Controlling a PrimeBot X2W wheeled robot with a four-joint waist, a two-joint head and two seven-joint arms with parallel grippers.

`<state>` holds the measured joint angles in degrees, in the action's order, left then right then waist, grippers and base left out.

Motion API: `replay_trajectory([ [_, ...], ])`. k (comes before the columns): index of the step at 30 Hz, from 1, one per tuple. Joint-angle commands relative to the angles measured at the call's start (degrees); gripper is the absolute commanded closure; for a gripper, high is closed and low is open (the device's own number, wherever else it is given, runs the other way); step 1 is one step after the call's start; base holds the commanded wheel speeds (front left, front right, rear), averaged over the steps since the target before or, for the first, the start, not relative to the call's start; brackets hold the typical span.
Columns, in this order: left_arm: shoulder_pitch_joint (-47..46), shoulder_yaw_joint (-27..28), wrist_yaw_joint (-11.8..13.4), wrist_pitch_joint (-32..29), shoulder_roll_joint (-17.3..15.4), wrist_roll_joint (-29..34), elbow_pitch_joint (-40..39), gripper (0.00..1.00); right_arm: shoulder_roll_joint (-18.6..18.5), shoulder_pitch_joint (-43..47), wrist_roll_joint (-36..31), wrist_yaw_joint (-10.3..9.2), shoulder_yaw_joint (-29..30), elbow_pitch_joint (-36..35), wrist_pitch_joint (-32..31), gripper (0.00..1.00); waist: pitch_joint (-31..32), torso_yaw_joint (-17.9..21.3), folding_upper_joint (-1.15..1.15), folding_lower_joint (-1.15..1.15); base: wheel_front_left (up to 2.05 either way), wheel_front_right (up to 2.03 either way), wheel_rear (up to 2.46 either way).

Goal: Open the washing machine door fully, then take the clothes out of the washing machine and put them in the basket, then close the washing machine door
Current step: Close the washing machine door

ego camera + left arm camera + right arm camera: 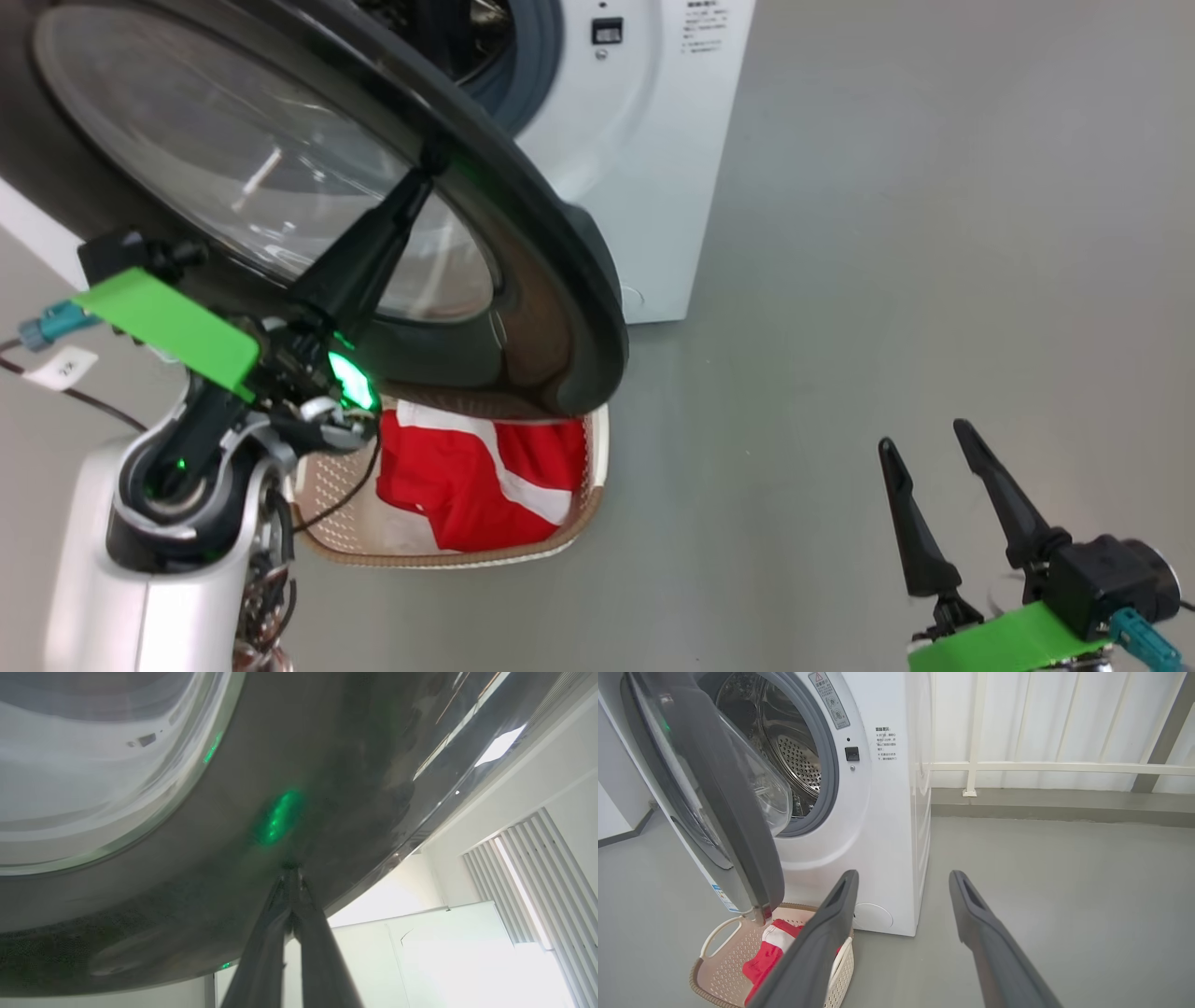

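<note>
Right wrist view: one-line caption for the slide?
Open right gripper faces the washing machine, its door part-open above the basket holding the red clothes.

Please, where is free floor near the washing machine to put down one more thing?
Free: the grey floor right of the washing machine and basket, up to the right end effector. Crowded: before the machine, where the door hangs over the basket with red clothes and the left end effector touches the door.

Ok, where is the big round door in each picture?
Head view: the washing machine door fills the upper left, above the basket.
Left wrist view: the door spans the top, very close.
Right wrist view: the door hangs open at left, above the basket.
Shared landmark: its clear glass window.
</note>
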<state>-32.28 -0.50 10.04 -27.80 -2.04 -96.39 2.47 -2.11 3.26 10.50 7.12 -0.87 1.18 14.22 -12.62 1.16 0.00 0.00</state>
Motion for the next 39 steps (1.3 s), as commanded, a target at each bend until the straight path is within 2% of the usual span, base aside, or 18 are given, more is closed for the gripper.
replay_trajectory([
  [1,-2.1,1.4,-0.8,0.3,-0.8,0.2,-0.9,1.00,-0.8,-2.0,-0.4,0.36,-1.5,-1.4,0.6,0.00,-0.9,0.9,0.00,0.00,0.00,0.00,0.00],
  [25,-15.6,2.3,-5.1,2.7,-1.2,1.8,10.6,1.00,-0.8,-5.0,-0.7,0.36,-2.0,-1.7,0.7,0.00,-7.8,5.3,0.00,0.00,0.00,0.00,0.00],
  [39,-20.7,2.4,-7.3,3.0,-1.6,2.7,17.0,1.00,-0.8,-5.7,-0.6,0.36,-2.8,-1.1,0.8,0.00,-8.6,6.8,0.00,0.00,0.00,0.00,0.00],
])
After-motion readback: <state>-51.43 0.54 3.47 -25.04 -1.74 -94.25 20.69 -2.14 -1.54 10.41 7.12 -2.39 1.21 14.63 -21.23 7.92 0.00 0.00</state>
